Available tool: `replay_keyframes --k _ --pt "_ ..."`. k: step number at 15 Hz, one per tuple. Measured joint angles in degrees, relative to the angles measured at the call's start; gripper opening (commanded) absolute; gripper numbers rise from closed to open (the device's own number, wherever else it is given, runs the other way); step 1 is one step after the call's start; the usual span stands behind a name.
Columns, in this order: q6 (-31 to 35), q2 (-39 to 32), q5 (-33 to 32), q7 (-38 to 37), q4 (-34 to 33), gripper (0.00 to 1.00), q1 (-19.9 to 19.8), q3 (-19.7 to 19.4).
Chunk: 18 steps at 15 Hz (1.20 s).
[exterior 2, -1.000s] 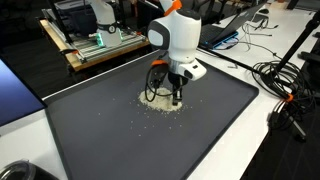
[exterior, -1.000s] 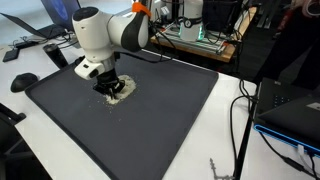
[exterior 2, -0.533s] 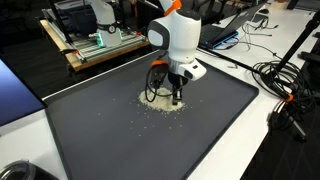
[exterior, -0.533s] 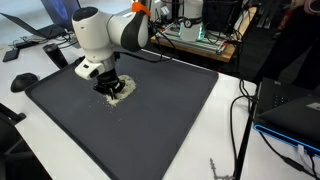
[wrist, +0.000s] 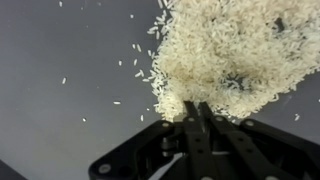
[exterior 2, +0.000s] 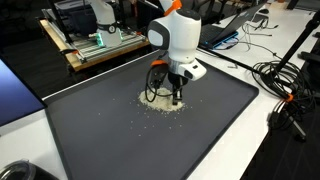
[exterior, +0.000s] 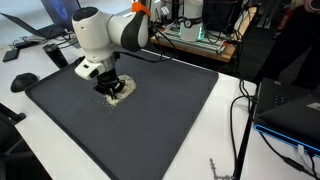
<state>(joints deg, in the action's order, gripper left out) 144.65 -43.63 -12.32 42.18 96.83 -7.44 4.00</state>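
At the bottom centre of the wrist view, your claw (wrist: 195, 108) is closed tight with nothing gripped in it. Its dark tips touch the lower edge of the rice pile (wrist: 225, 55), which fills the upper right of that frame. Judging by that pose, you are holding the closed tips still at the rice, so keep them low against the mat (wrist: 60, 60) and move slowly. The grains are small, pale, dry-looking and loose, and they will likely spill round a narrow tip rather than travel ahead of it. Broad, overlapping strokes should serve better than one deep plunge. A few stray grains (wrist: 115, 102) dot the left half of the frame. The mat is dark grey, flat and matte. In an exterior view it lies as a large rectangle on the white surface (exterior: 200, 150), with cables (exterior: 237, 125) toward the right edge.
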Motion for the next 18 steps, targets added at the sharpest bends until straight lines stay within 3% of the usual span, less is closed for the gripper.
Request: replay_keyframes --k 1,2,3,5,13,18 --pt "0.00 0.00 0.00 0.00 0.00 0.08 0.00 0.00" --pt "0.00 0.01 0.00 0.00 0.00 0.33 0.00 0.00" --pt "0.00 0.02 0.00 0.00 -0.02 0.34 -0.01 0.01" --pt "-0.06 0.29 0.25 0.00 -0.04 0.44 -0.04 0.03" --pt "-2.69 4.30 3.41 -0.64 -0.02 1.00 -0.84 0.26" --pt "-3.71 5.99 3.29 -7.73 0.05 1.00 0.60 -0.77"
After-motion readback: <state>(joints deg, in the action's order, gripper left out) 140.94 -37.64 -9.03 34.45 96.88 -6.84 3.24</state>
